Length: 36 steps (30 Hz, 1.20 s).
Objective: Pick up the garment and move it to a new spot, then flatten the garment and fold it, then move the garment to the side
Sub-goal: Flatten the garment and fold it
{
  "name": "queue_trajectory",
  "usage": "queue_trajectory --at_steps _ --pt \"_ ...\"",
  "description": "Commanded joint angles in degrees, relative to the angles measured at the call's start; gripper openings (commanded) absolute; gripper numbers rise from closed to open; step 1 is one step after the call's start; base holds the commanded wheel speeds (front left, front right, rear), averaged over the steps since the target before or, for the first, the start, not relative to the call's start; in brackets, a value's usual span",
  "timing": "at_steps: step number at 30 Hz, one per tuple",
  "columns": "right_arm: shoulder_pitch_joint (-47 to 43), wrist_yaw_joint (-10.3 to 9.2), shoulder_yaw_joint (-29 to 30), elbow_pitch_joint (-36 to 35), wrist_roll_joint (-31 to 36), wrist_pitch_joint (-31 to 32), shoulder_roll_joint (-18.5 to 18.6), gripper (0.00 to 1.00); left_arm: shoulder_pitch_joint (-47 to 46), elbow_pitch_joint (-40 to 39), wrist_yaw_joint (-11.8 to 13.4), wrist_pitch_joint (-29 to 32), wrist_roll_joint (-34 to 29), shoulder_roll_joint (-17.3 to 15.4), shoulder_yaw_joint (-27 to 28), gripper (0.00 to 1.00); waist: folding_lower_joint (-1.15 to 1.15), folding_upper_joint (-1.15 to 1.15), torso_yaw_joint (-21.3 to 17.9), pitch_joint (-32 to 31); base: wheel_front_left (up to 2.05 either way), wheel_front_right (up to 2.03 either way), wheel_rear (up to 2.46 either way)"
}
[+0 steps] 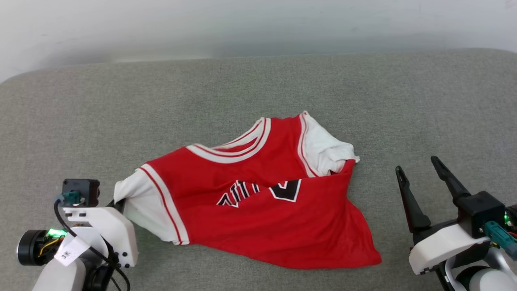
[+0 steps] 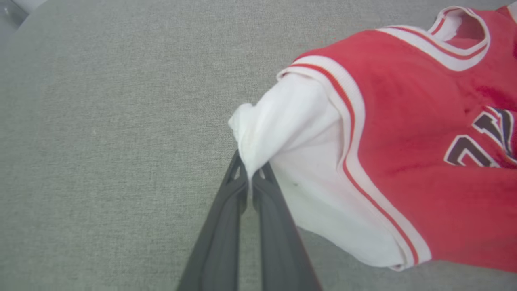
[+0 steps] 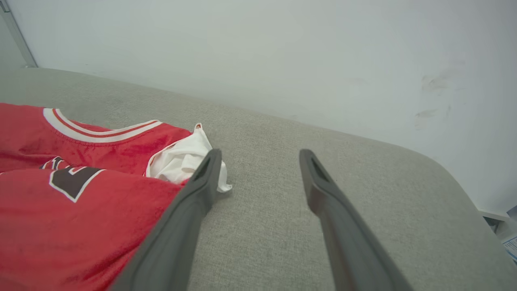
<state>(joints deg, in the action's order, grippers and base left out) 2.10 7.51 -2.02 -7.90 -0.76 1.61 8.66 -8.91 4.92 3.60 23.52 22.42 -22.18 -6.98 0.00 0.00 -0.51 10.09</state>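
Cushion fabric (image 1: 258, 89), grey and woven, stretches beyond both grippers to a pale wall (image 1: 258, 24). The left gripper (image 2: 250, 171) pinches the white sleeve of the shirt (image 1: 258, 210), which lies rumpled between them: red, striped trim, black lettering creased. The right gripper (image 1: 418, 165) stands spread, apart from it.

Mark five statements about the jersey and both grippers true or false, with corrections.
1. The left gripper is shut on the garment's white sleeve. True.
2. The right gripper grips the red hem. False: its jaws stand open and hold nothing.
3. The garment lies flat and neatly folded. False: it is rumpled, one lower part flopped over the front.
4. The garment rests on a grey fabric surface. True.
5. The black print reads in full. False: a fold covers part of it.
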Motion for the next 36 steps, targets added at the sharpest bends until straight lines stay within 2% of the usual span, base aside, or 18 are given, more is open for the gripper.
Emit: queue_trajectory --at_steps 1,2,3,4,5,9,16,19,21,26,30,36 --pt "0.3 -0.04 -0.2 0.3 0.2 0.1 -0.3 1.0 -0.5 1.3 0.1 -1.5 -0.4 0.0 0.3 0.0 0.0 0.0 -0.2 0.1 0.0 0.0 0.0" --pt "0.5 -0.04 -0.2 0.4 0.1 0.2 -0.2 1.0 -0.8 2.7 0.1 -2.4 -0.5 0.2 0.4 0.11 0.0 0.0 -0.2 0.2 0.0 0.0 0.0" --pt "0.6 -0.03 -0.2 0.6 0.1 0.2 -0.2 1.0 -0.9 3.9 0.0 -3.3 -0.5 0.4 0.3 0.31 0.0 0.0 -0.2 0.1 0.0 0.0 0.0" --pt "0.6 -0.04 -0.1 0.8 0.0 0.2 -0.1 1.0 -1.1 4.9 0.1 -4.2 -0.5 0.7 0.3 0.97 0.0 0.0 -0.1 0.1 0.0 0.0 0.0" --pt "0.5 -0.04 0.0 1.0 0.0 0.3 -0.1 1.0 -1.4 5.8 0.2 -5.2 -0.8 0.8 0.3 1.0 0.0 0.0 0.0 0.0 0.0 0.0 0.0" --pt "0.0 -0.04 0.2 1.5 0.0 0.3 0.1 1.0 -2.5 7.0 -0.8 -10.8 -1.2 2.2 -0.6 1.0 0.0 0.0 0.8 -1.0 0.0 0.0 0.0" --pt "-1.1 -0.04 0.6 1.6 -0.5 0.8 0.7 1.0 -2.6 3.9 -3.1 -24.4 -4.6 2.3 -2.6 1.0 0.0 0.0 3.0 -3.7 0.0 0.0 0.0" --pt "-1.2 -0.04 0.7 1.3 -0.7 1.1 0.9 1.0 -1.3 1.3 -3.3 -30.4 -6.3 2.5 -3.5 1.0 0.0 0.0 4.0 -4.5 0.0 0.0 0.0" --pt "-1.6 -0.03 0.8 1.1 -0.8 1.4 1.1 1.0 -0.1 -0.5 -2.7 -33.9 -7.1 3.0 -3.8 1.0 0.0 0.0 4.7 -4.8 0.0 0.0 0.0" --pt "-1.3 -0.04 0.5 0.0 -2.0 4.1 3.2 1.0 3.1 -5.9 -2.4 -37.5 -8.1 5.1 -5.4 1.0 0.0 0.0 7.1 -4.3 0.0 0.0 0.0" --pt "2.2 -0.04 -2.0 -0.7 -4.9 13.2 8.3 1.0 4.2 -8.3 -2.9 -38.0 -8.8 5.7 -7.0 1.0 0.0 0.0 9.4 -2.7 0.0 0.0 0.0" --pt "11.6 -0.03 -6.4 0.5 -14.3 34.3 15.4 1.0 2.0 -8.6 -3.7 -38.4 -9.1 6.5 -8.3 1.0 0.0 0.0 12.9 0.6 0.0 0.0 0.0"
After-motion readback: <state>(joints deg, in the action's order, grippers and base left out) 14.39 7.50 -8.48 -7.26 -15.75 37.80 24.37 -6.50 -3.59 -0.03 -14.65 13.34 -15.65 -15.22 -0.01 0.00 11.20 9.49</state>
